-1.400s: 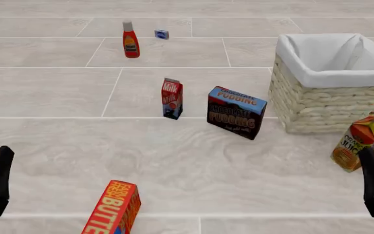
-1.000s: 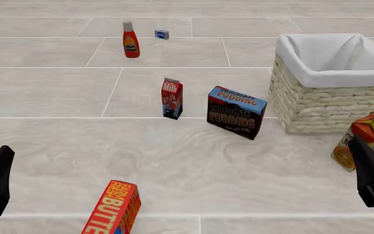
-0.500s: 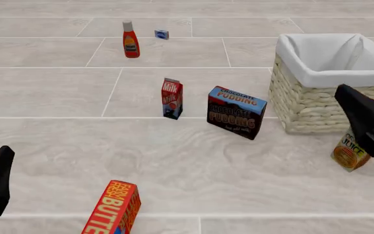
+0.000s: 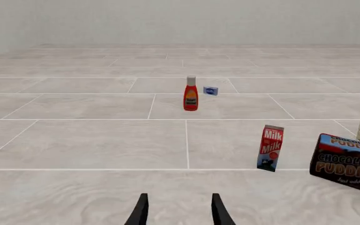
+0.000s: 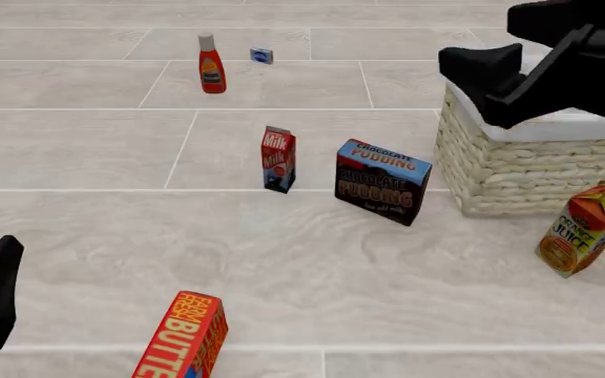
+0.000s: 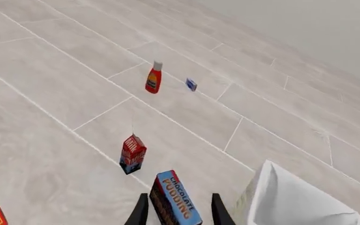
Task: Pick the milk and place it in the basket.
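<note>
Tiled floor (image 5: pixel 92 150) under milk (image 5: pixel 278 158), basket (image 5: pixel 513 169)

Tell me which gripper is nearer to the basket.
Right. The right gripper hangs over the basket at its near-left rim, fingers apart. The left gripper sits low at the near left, far across from it.

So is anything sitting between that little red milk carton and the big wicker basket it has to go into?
Yes. The dark chocolate pudding box with the blue top stands on the floor between the small red milk carton and the pale wicker basket, apart from both. Lifted high enough, the carton would probably clear it.
</note>
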Robot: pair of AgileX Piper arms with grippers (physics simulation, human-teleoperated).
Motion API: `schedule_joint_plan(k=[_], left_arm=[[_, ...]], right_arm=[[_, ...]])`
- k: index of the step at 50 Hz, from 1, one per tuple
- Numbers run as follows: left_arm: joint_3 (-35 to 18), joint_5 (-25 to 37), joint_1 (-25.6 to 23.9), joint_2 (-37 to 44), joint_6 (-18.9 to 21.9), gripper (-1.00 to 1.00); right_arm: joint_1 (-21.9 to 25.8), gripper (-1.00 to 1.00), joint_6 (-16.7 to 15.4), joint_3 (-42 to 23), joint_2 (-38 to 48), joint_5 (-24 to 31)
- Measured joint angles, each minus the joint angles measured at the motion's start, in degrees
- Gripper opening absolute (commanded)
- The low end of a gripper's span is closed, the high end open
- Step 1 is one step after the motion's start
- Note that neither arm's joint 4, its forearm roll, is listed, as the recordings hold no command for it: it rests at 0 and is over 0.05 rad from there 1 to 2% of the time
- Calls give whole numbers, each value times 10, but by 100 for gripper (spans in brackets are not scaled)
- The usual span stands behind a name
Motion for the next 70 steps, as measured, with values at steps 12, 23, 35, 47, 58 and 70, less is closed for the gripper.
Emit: schedule_joint_plan(k=[12, 23, 35, 47, 58, 70], left_arm=[[0, 0, 0, 0, 0, 100], [0, 0, 0, 0, 0, 100], [0, 0, 0, 0, 0, 100], [0, 0, 0, 0, 0, 100], [0, 0, 0, 0, 0, 100], [0, 0, 0, 0, 0, 100]], right_arm=[[32, 100, -42, -144, 162, 52], [44, 100, -64, -257, 289, 85], [60, 100, -61, -328, 379, 92], [74, 100, -45, -362, 436, 82], [79, 100, -31, -382, 478, 69], [79, 100, -26, -401, 523, 52]])
